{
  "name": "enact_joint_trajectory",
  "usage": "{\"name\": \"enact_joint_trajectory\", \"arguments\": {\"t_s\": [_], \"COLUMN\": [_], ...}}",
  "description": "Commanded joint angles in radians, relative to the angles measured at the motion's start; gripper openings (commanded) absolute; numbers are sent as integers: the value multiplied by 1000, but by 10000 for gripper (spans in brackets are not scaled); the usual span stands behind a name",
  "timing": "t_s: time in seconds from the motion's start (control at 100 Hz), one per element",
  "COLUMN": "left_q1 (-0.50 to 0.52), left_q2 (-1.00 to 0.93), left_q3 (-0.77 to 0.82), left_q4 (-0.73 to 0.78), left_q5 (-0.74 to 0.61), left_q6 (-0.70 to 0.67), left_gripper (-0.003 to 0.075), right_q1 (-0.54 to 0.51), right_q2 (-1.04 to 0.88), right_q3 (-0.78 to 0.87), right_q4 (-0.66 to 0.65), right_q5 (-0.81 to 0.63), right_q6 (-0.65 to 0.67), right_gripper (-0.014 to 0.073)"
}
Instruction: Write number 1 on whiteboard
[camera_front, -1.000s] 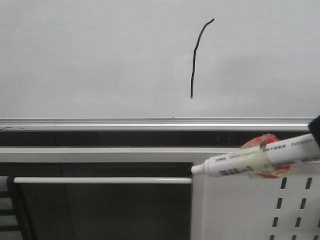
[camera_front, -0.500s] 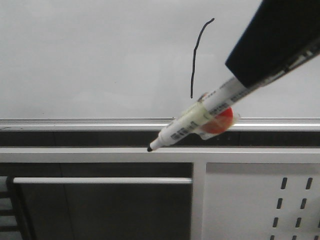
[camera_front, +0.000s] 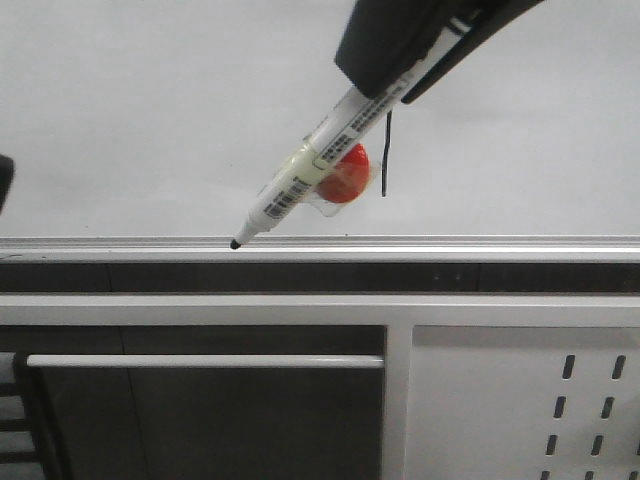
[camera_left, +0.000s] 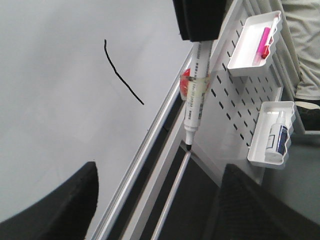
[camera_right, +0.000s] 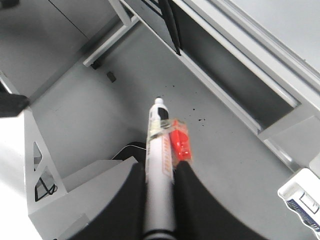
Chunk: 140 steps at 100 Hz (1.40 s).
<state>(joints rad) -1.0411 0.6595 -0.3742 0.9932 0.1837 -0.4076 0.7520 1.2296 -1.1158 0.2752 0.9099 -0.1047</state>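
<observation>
- The 1 (camera_front: 386, 150) is a thin black stroke on the whiteboard (camera_front: 150, 110), right of centre in the front view; only its lower end shows there, the rest hidden behind the marker (camera_front: 300, 175) and the right pincer (camera_front: 400, 60)
- The left wrist view shows the whole stroke (camera_left: 122, 75): one slightly curved line with a small hook at one end
- The whiteboard is plain, glossy, grey-white, with a silver rail (camera_front: 320, 243) along its lower edge
- The right pincer is clamped on the marker's rear; in the right wrist view its two dark fingers (camera_right: 125, 200) press the barrel (camera_right: 160, 165) from both sides
- The marker is white with black print and a red piece (camera_front: 345, 172) taped to its side; it slants down to the left, its black tip (camera_front: 235, 244) at the rail, left of the stroke
- The left pincer (camera_left: 157, 200) stands wide, holding nothing
- A perforated panel (camera_left: 235, 110) carries two small trays, one with a pink thing (camera_left: 264, 40), one with a bottle (camera_left: 276, 140)
</observation>
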Motion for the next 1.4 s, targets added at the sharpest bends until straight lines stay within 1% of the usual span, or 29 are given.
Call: {"name": "enact_joint_trajectory", "arguments": {"t_s": [0.0,0.15,0.22,0.3,0.38,0.46,0.68,0.96,1.09,1.29,1.39], "left_q1": [-5,-5,-5,-5,-5,-5,3,57,94,154,163], "left_q2": [53,148,183,224,271,309,380,419,419,430,457], "left_q3": [-41,-66,-83,-109,-141,-166,-213,-219,-219,-219,-219], "left_q4": [11,15,15,16,16,47,57,44,-28,-86,-102], "left_q5": [-41,-58,-98,-136,-124,-94,-110,-252,-354,-426,-494], "left_q6": [-3,-3,-3,-3,-3,-3,-6,-24,-24,-24,-24], "left_gripper": [475,470,462,442,426,421,421,421,421,421,421], "right_q1": [0,-1,-1,-1,-1,-1,-1,0,0,0,0], "right_q2": [-12,-15,-16,-16,-16,-16,-16,-16,-16,-16,-16], "right_q3": [-42,-42,-42,-42,-42,-42,-45,-51,-82,-114,-114], "right_q4": [4,-21,-49,-51,-51,-51,-49,-32,-29,-29,-29], "right_q5": [-20,26,46,48,48,48,57,31,13,20,26], "right_q6": [-4,37,50,50,50,50,50,50,50,50,50], "right_gripper": [-50,-50,-50,-50,-50,-50,-50,-50,-50,-50,-50]}}
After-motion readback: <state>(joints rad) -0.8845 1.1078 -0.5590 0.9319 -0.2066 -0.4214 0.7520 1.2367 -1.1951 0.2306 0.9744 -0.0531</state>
